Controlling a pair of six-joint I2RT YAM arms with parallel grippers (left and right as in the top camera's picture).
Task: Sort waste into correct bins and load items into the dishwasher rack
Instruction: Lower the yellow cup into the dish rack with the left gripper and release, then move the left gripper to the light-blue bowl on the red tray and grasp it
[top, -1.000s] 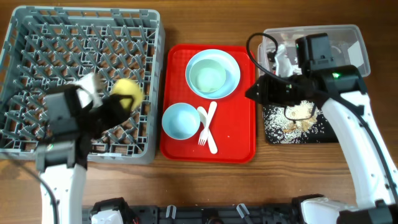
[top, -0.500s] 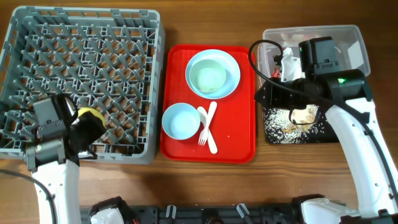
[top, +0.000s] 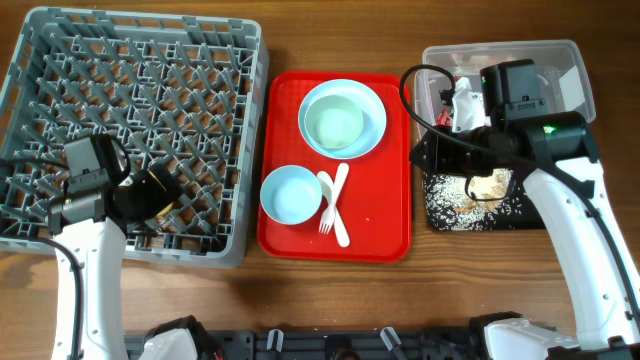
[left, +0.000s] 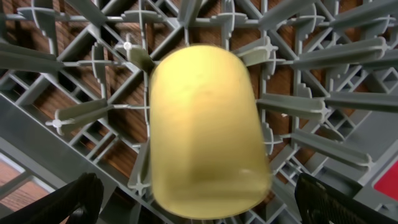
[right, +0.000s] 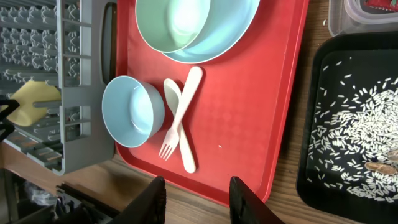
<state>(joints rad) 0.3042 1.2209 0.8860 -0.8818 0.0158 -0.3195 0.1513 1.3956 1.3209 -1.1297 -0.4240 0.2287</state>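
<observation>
My left gripper (top: 148, 196) hangs over the front of the grey dishwasher rack (top: 130, 60), its jaws wide open. The small yellow cup (left: 202, 130) lies free on the rack's pegs between the spread fingers (left: 81, 199), touching neither. My right gripper (right: 199, 202) is partly open and empty above the right edge of the red serving tray (right: 273, 124). On that tray sit a small light blue bowl (right: 132, 111), a larger light blue bowl (top: 342, 118) with a paler dish nested in it, and a crossed white fork (right: 171, 140) and spoon (right: 186, 134).
At the right, a shallow black tray (top: 440, 215) holds scattered rice scraps (top: 480, 185). Behind it stands a clear tub (top: 570, 60) with white tissue (top: 462, 98) inside. The right arm reaches over both bins. Bare wooden table shows along the front edge.
My left gripper has opened wide and let go of the yellow cup, which now rests in the rack. The left arm moved lower and to the left. The right arm has barely moved.
</observation>
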